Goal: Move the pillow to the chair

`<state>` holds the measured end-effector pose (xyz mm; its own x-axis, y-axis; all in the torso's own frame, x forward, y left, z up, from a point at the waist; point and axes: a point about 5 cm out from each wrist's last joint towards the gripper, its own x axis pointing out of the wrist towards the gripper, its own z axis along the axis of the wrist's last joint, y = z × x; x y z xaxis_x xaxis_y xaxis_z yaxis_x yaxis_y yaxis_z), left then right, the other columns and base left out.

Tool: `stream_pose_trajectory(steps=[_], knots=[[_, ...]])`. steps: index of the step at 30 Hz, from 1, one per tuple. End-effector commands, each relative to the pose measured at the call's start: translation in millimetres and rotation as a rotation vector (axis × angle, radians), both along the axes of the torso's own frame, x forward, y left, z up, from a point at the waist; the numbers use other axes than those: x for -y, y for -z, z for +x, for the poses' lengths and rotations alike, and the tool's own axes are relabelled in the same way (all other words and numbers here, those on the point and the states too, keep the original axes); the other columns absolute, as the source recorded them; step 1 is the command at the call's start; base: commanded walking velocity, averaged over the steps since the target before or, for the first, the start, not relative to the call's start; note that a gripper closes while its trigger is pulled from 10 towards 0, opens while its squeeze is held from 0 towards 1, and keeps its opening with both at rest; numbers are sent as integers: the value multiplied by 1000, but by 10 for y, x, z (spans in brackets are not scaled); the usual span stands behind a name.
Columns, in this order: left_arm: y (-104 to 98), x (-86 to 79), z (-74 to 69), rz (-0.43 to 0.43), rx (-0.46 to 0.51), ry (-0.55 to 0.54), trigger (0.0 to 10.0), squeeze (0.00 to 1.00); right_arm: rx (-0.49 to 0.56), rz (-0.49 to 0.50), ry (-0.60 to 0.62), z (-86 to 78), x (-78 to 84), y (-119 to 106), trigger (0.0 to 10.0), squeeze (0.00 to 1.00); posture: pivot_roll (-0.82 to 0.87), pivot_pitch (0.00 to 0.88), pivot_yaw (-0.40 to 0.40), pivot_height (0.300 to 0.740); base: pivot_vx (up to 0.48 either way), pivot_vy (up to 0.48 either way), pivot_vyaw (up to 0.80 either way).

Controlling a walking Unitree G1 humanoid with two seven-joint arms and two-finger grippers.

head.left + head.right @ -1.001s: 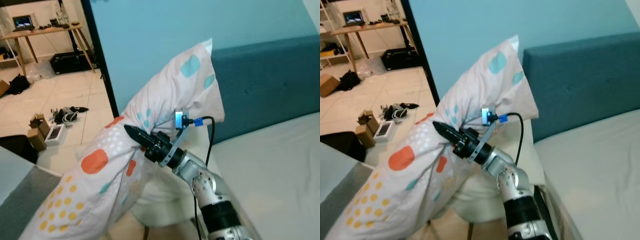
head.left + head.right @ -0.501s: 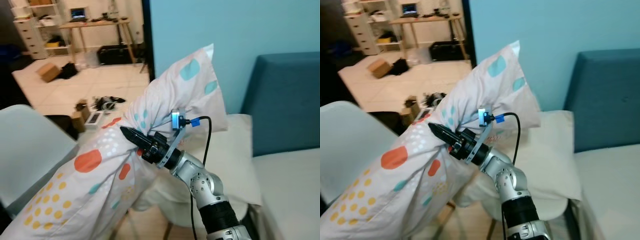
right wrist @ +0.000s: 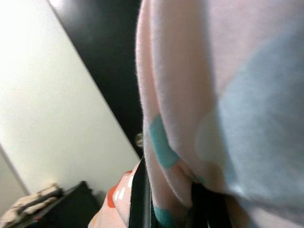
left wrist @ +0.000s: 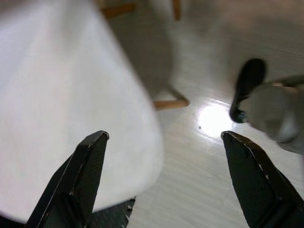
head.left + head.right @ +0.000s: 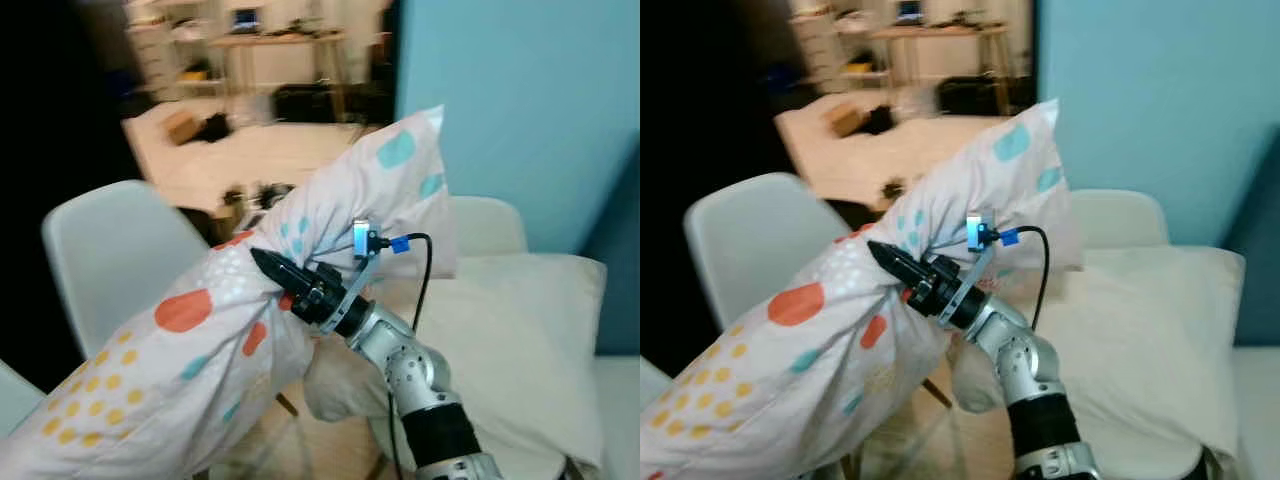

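Your right hand (image 5: 268, 266) is closed on a fold of the spotted pillow (image 5: 190, 350), which hangs in the air around it. The pale chair (image 5: 110, 255) stands just behind the pillow. Your left hand (image 4: 164, 183) is wide open and holds nothing.

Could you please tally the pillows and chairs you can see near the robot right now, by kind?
Pillows: 2, the spotted pillow held by the right gripper, and a plain white pillow.
Chairs: 3, a grey chair, a white chair behind the plain pillow, and another pale chair partly in view at the lower left.
Total: 5.
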<state>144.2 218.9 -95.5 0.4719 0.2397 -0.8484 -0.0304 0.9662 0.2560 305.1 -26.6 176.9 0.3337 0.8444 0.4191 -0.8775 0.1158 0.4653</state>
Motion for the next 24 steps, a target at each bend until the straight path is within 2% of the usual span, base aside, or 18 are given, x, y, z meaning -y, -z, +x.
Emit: stream_pose_trajectory(steps=[1,24], knots=[[13,-19,-43,2,-15,-5,10000,0,65,93,-41,-46,-110,-190,10000,0,-40,11,55,740,0,0,800],[3,-12,-15,2,-4,20,10000,0,74,96,-62,-53,-110,-207,10000,0,-40,0,49,740,0,0,800]])
